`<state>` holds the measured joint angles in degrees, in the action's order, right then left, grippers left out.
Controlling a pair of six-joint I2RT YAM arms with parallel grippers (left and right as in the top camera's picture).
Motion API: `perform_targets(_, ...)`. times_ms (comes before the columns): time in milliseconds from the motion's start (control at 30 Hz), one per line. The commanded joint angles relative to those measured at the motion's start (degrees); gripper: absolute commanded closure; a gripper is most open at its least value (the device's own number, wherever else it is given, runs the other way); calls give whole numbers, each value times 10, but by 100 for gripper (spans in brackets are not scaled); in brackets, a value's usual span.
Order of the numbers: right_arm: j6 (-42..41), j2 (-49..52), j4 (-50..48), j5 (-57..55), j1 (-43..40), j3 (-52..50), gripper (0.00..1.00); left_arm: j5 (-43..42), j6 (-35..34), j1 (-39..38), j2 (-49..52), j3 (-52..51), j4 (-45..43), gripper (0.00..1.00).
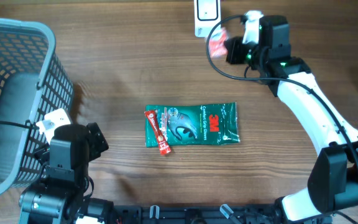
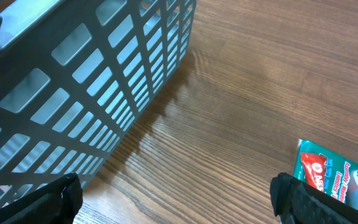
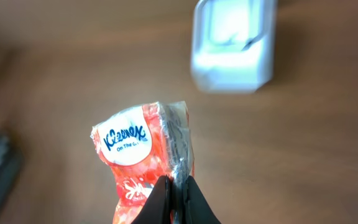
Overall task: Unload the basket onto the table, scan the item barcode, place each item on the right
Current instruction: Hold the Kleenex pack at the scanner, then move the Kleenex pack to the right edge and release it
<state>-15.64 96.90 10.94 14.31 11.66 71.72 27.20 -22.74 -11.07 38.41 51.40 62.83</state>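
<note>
Open table [image 1: 135, 68] between basket [image 1: 42, 68] and scanner [image 1: 207, 15]. Centre blocked by 3M pack [image 1: 197, 124] with red sachet [image 1: 159, 134] at its left end. Right gripper [image 3: 176, 199] with tissue pack [image 3: 138, 146] crowds the scanner.

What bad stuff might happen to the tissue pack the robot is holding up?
The right gripper pinches only the crinkly edge of the Kleenex pack, so it might slip out. No barcode shows on the pack, so it may not be facing the white scanner, and the scan might miss.

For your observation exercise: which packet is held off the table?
The orange Kleenex pack, pinched in the right tool; the green packet and red sachet lie flat.
</note>
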Motion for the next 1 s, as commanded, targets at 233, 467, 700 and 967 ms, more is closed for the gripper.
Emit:
perform_targets(233,26,168,-130,-172,1,115,95,5,9,5,-1,6,-2,0)
perform_targets(467,120,303,-118,-239,31,281,95,5,9,5,-1,6,-2,0)
perform_targets(700,121,318,-109,-325,50,301,95,5,9,5,-1,6,-2,0)
perform_targets(967,120,269,38,-515,0,338,96,5,9,5,-1,6,-2,0)
